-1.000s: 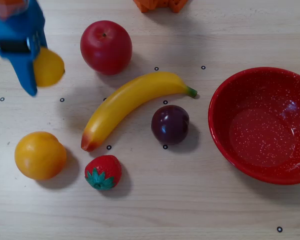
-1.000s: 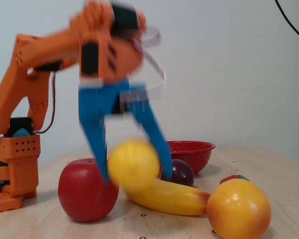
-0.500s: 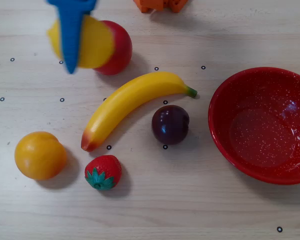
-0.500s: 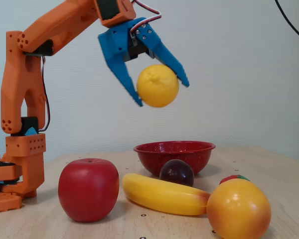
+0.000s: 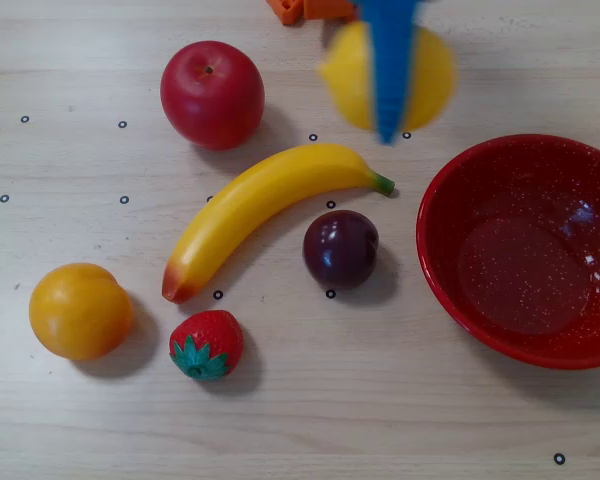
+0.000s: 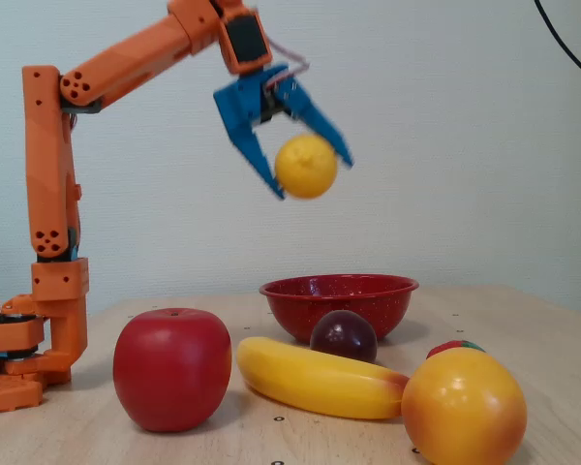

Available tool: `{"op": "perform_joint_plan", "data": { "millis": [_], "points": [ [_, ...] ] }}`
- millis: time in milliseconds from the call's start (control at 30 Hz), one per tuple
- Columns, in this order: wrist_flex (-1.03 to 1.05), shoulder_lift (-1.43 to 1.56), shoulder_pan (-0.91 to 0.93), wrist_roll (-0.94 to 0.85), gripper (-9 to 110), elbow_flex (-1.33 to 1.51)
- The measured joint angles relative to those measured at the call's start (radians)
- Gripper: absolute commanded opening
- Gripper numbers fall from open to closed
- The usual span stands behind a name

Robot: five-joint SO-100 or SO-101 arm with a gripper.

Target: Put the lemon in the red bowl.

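The lemon is a bright yellow oval held high in the air, and my blue gripper is shut on it. From overhead it hangs near the top edge, above the table just left of the red bowl's rim. The red bowl is glossy with white speckles; it sits at the right of the overhead view with nothing in it. In the fixed view the lemon hangs well above the bowl, slightly left of its centre.
On the table lie a red apple, a banana, a dark plum, a strawberry and a yellow-orange fruit. The orange arm base stands at the fixed view's left.
The gripper has carried the lemon up off the table from the far left and swung it rightward over the apple to beside the bowl.
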Motion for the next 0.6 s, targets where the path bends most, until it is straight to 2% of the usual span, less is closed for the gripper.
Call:
{"op": "perform_joint_plan", "data": {
  "millis": [267, 400, 600],
  "points": [
    [-0.287, 0.026, 0.192, -0.002, 0, 0.261],
    [-0.417, 0.026, 0.229, 0.002, 0, 0.368],
    [-0.569, 0.017, 0.275, 0.097, 0, 0.449]
  ]
}}
